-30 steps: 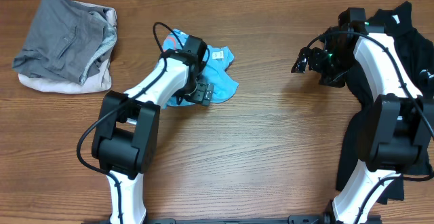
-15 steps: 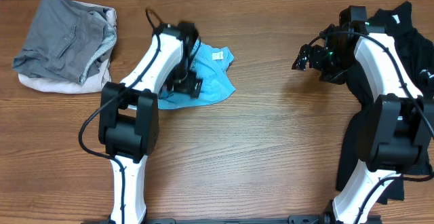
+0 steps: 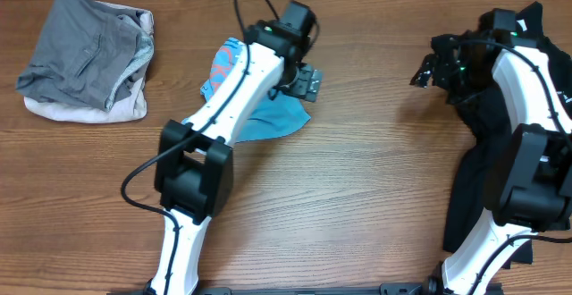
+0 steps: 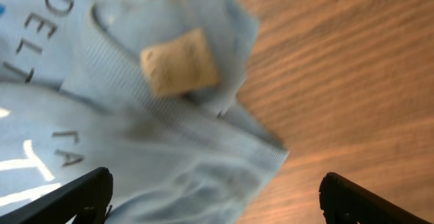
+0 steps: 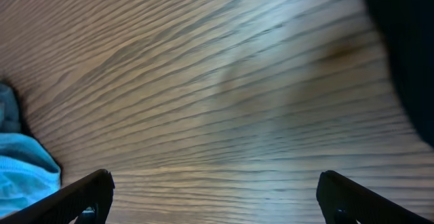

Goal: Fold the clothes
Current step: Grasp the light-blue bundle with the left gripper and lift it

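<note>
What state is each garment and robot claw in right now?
T-shirt: crumpled, unfolded, not held.
Grey pile: bunched, unfolded.
Black shirt: rumpled, unfolded.
Left gripper: open, empty, over the T-shirt.
Right gripper: open, empty, over bare wood.

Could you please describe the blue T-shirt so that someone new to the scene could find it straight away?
On the wooden table, look at the middle of the far half, between the grey pile on the left and the black clothes on the right. The T-shirt lies crumpled there, the only light blue garment, with lettering.
</note>
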{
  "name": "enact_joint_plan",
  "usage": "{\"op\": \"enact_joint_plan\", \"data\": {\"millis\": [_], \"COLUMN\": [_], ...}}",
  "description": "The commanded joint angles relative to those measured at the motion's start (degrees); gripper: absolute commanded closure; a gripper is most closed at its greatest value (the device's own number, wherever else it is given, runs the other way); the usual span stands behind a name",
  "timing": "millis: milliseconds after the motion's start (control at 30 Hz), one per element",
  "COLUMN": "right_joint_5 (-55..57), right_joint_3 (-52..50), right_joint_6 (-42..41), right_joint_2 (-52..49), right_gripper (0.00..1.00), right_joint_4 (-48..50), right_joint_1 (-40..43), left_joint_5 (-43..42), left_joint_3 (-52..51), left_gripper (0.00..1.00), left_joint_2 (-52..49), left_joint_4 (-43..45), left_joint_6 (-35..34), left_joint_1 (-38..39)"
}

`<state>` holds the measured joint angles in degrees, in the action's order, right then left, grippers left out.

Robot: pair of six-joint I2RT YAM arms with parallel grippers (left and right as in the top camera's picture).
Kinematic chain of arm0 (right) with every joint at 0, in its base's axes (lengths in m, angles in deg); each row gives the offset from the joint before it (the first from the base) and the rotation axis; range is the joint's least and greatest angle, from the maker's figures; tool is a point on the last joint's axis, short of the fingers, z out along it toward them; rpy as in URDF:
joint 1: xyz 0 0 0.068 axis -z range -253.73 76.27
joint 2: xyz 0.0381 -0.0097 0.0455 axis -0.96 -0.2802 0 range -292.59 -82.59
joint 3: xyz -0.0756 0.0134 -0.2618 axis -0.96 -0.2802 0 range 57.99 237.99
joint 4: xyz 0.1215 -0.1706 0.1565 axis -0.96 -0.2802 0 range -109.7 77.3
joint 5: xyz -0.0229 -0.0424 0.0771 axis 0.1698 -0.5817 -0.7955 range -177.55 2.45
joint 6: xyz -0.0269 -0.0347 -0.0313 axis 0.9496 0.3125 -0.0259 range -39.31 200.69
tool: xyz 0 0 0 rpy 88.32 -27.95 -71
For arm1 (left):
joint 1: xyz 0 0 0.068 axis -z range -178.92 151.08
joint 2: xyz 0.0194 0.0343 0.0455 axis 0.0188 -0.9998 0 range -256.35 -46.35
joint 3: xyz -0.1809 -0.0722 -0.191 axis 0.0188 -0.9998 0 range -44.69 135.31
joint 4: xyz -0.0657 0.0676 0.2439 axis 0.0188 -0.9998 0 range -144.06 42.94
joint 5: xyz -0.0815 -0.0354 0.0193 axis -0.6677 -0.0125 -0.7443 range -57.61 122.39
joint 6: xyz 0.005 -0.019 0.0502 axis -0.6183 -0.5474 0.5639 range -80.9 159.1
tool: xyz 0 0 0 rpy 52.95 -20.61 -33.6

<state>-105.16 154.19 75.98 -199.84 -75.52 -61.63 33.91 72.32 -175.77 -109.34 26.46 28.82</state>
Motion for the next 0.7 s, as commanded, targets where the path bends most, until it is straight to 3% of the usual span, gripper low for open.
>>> {"op": "enact_joint_plan", "data": {"millis": [0,133,367,433,467,500,667], "right_joint_5": [-0.50,-0.50,-0.50,-0.48,-0.48,-0.48,-0.48], "right_joint_3": [0.98,0.98,0.98,0.98,0.98,0.98,0.98], "right_joint_6": [-0.04,-0.02,-0.04,-0.04,-0.02,-0.02,-0.02], "right_joint_2": [2.75,2.75,2.75,2.75,2.75,2.75,2.75], "right_gripper": [0.00,0.00,0.00,0.00,0.00,0.00,0.00], "right_joint_4": [0.13,0.24,0.15,0.31,0.39,0.44,0.63], "right_joint_1": [0.52,0.52,0.52,0.52,0.52,0.52,0.52], "left_joint_5": [5.95,6.67,13.35,14.99,15.34,15.45,15.61], "left_joint_3": [0.61,0.61,0.52,0.48,0.46,0.46,0.48], "left_gripper": [0.04,0.11,0.13,0.32,0.56,0.73,0.96], "left_joint_2": [-4.35,-7.67,-10.12,-10.80,-11.08,-11.47,-11.69], "left_joint_4": [2.38,4.55,5.22,5.60,5.60,5.55,5.38], "left_joint_6": [-7.34,-9.49,-12.28,-12.26,-12.17,-11.98,-9.03], "left_joint_1": [1.18,1.88,1.84,1.86,1.86,1.86,1.53]}}
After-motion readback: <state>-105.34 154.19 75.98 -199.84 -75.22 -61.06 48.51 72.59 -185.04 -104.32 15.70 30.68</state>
